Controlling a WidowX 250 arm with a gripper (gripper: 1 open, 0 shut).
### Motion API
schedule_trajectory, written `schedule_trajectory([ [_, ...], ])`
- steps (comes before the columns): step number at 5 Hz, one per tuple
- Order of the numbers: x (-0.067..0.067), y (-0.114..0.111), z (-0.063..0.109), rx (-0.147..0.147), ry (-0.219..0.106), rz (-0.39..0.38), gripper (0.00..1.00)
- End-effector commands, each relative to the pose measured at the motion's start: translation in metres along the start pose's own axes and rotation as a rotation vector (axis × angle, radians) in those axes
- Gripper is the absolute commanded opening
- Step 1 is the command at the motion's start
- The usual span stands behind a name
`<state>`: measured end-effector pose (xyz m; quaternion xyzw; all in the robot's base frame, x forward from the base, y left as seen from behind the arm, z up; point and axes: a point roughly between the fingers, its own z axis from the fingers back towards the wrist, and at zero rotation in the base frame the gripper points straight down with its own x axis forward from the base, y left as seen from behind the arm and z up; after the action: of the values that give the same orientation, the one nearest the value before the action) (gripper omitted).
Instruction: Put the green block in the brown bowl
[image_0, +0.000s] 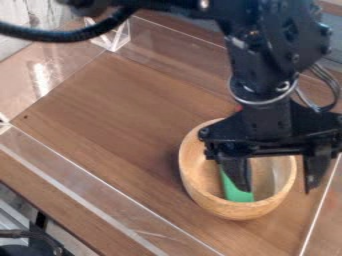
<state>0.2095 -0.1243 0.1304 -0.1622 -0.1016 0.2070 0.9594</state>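
- We see the green block (237, 186) lying inside the brown bowl (201, 187), one end leaning up against the wall.
- Our gripper (267, 180) hangs over the bowl with its jaws spread wide, holding nothing and hiding much of the bowl.
- A clear plastic stand (118, 38) sits far off on the wooden table (120, 110).

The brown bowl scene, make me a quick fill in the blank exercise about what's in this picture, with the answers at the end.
1. The green block lies inside the brown ____.
2. The gripper above the brown bowl has its jaws ____.
3. The bowl stands on a ____ table.
4. The jaws hold ____.

Missing words: bowl; open; wooden; nothing
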Motion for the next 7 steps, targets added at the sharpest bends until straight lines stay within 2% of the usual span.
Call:
schedule_trajectory([
  [1,0.006,-0.009,0.016,-0.028,-0.023,-0.053,1.00],
  [2,0.006,-0.009,0.021,-0.020,-0.018,-0.094,1.00],
  [4,0.023,0.011,0.013,-0.017,-0.036,-0.110,1.00],
  [5,0.027,0.019,0.016,-0.020,-0.039,-0.128,1.00],
  [6,0.026,0.020,0.020,-0.013,-0.037,-0.150,1.00],
  [7,0.027,0.016,0.031,0.004,-0.048,-0.168,1.00],
])
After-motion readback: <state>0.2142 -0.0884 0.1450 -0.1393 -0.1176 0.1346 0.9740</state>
